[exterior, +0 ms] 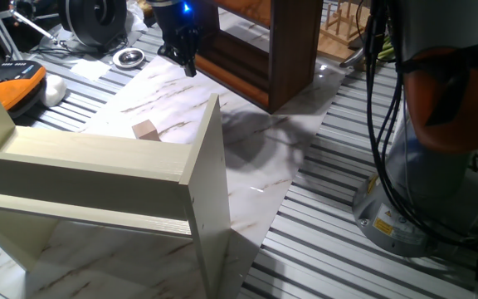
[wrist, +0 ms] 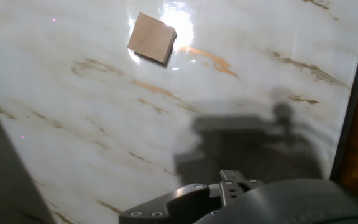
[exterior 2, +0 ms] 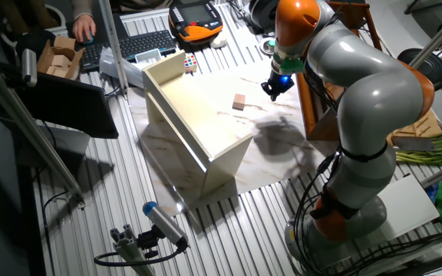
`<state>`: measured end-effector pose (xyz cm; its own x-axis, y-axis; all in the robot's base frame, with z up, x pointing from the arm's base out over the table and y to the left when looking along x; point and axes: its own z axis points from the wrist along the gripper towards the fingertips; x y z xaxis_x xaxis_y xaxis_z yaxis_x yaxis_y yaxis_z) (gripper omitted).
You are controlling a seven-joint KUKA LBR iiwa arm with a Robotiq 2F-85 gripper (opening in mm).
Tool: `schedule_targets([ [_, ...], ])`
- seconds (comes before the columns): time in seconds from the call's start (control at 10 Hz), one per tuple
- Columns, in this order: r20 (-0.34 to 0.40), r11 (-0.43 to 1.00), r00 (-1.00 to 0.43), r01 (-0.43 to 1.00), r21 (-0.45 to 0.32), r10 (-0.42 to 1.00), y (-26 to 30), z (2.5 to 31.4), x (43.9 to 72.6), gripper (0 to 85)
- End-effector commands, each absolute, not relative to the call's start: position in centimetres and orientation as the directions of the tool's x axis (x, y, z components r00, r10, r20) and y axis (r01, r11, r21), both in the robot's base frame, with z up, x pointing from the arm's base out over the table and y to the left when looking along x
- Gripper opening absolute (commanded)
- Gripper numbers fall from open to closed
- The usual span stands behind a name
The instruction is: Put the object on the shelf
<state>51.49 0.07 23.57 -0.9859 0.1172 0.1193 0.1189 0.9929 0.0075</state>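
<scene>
The pincer point(exterior: 187, 60) hangs above the marble sheet point(exterior: 247, 178), holding nothing; its fingers are together. Ahead of it, well apart, the wooden cube point(wrist: 151, 38) lies flat on the marble, beside the pale shelf unit point(exterior: 98, 178). It looks light, rigid and fairly grippy; take two opposite flat faces. The dark shelf point(exterior: 260, 50) stands close on the pincer's other side.

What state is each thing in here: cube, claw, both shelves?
Wooden cube: flat on the marble board, free, untouched.
Claw: above the board beside the dark shelf, holding nothing; shut.
Dark brown shelf: upright, open-fronted, no cube visible inside.
Cream shelf unit: upright.
</scene>
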Motion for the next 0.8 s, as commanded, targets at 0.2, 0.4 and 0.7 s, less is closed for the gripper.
schedule_targets([
  [0.2, 0.108, 0.991, -0.985, 0.135, 0.005, 0.133, 0.07, 23.57, 51.49, 0.0],
  [0.4, 0.094, 0.99, -0.986, 0.139, -0.018, 0.141, 0.07, 23.57, 51.49, 0.0],
  [0.7, 0.097, 0.989, -0.984, 0.147, -0.03, 0.149, 0.07, 23.57, 51.49, 0.0],
])
